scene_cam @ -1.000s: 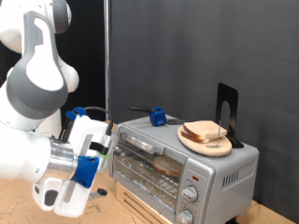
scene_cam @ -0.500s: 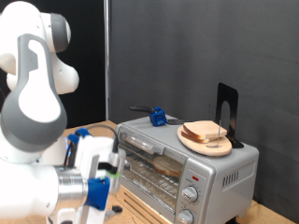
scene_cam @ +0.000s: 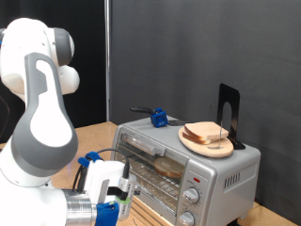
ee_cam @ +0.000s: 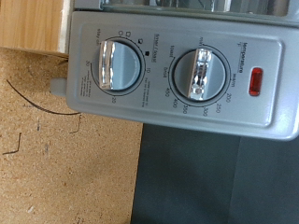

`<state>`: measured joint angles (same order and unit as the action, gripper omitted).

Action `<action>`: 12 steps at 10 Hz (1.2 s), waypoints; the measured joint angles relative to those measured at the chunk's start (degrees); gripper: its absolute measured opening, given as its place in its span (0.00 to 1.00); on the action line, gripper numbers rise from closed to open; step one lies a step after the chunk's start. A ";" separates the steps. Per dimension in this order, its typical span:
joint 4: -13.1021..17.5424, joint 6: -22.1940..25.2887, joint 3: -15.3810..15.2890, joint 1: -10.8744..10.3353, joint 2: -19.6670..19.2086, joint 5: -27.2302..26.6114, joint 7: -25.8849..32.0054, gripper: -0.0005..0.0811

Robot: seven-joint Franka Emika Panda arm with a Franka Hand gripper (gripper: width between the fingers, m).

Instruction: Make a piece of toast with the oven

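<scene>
Light fell evenly and fairly bright against a black backdrop. The oven (scene_cam: 188,160) threw only a soft shadow on the desk (ee_cam: 56,140). Its knobs (ee_cam: 114,63) showed white glare. The wrist view looked slightly soft

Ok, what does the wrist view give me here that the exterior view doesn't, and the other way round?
Only the wrist view shows the control panel up close: two round knobs with printed dial markings and a red indicator light, plus the wooden table; no claw shows there.

Only the exterior view shows the claw low in front of the oven door, the two slices of bread on a round wooden plate on top, and a blue tool.

Both show the oven.
</scene>
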<state>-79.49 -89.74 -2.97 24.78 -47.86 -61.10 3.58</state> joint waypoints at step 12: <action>6.43 -5.78 -1.49 -5.36 -9.59 -0.45 0.19 1.00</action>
<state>-73.06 -95.52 -4.46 19.42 -57.46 -61.55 3.77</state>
